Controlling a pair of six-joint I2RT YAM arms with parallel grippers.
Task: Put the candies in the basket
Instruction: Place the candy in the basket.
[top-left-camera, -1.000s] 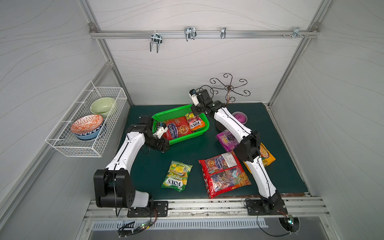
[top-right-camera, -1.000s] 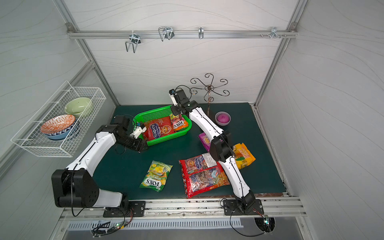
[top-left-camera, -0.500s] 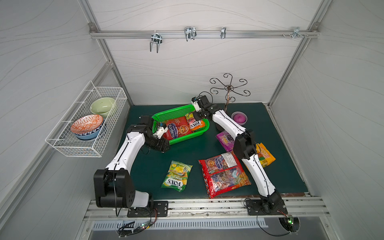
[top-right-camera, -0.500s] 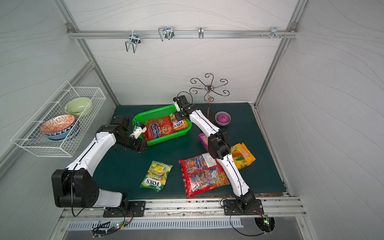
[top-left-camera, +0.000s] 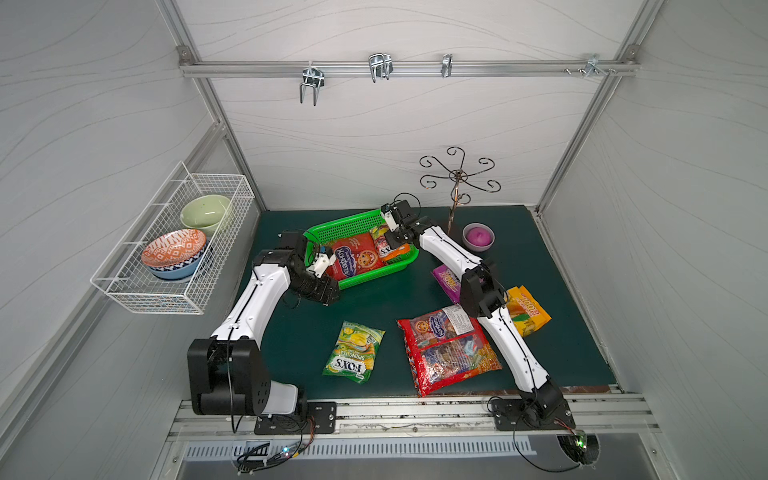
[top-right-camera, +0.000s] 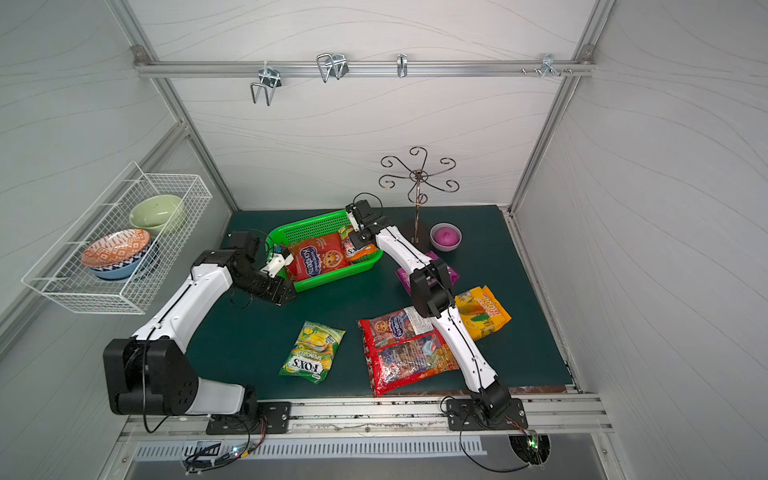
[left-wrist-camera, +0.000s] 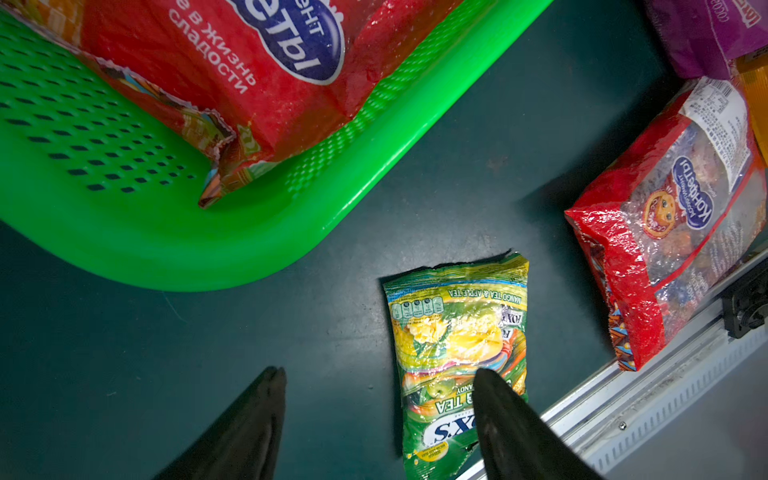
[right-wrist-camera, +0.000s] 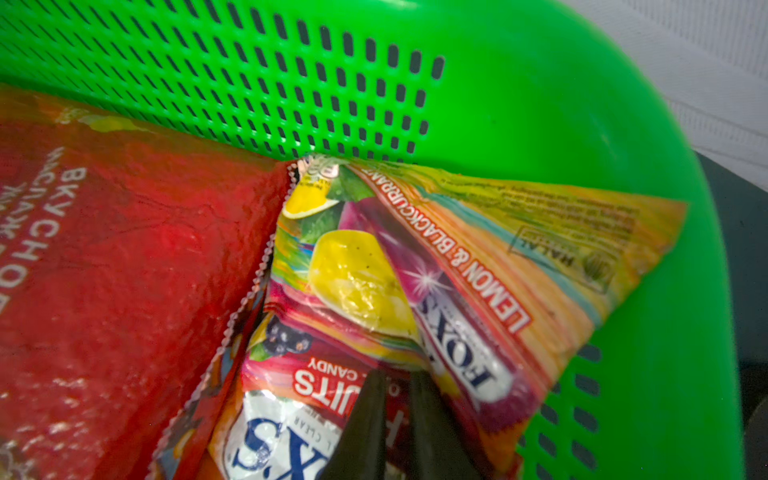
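1. Both top views.
   - Hidden: the purple bag (top-left-camera: 445, 279) lies half under the right arm on the worktop (top-left-camera: 561, 270). The arm also covers an edge of the yellow-orange bag (top-left-camera: 530, 313).
   - The right tool (top-left-camera: 388, 239) dips into the green basket (top-left-camera: 345, 226). You cannot read its opening here.
   - In the basket: basket red bag (top-left-camera: 353, 259) and orange FOX'S bag (top-left-camera: 392, 251).
   - Loose on the worktop: green FOX'S bag (top-left-camera: 353, 351) and loose red bag (top-left-camera: 444, 353).
   - Around: pink bowl (top-left-camera: 478, 237), hook stand (top-left-camera: 457, 178), wire basket (top-left-camera: 174, 249) on the left wall.
   - The left tool (top-left-camera: 330, 293) sits just outside the basket's near corner.
2. Left wrist view.
   - Cut off: the basket (left-wrist-camera: 249, 249), basket red bag (left-wrist-camera: 249, 83) and purple bag (left-wrist-camera: 698, 37).
   - The left tool (left-wrist-camera: 378, 374) is spread wide, with nothing between its fingers (left-wrist-camera: 257, 415).
   - It is above bare worktop. One finger overlaps the green FOX'S bag (left-wrist-camera: 457, 332) in the picture; contact is unclear.
3. Right wrist view.
   - Blurred and close.
   - The right tool (right-wrist-camera: 397, 376) is nearly pressed together, a thin gap showing, with its tips at the orange FOX'S bag (right-wrist-camera: 457, 257).
   - You cannot tell whether it pinches the bag.
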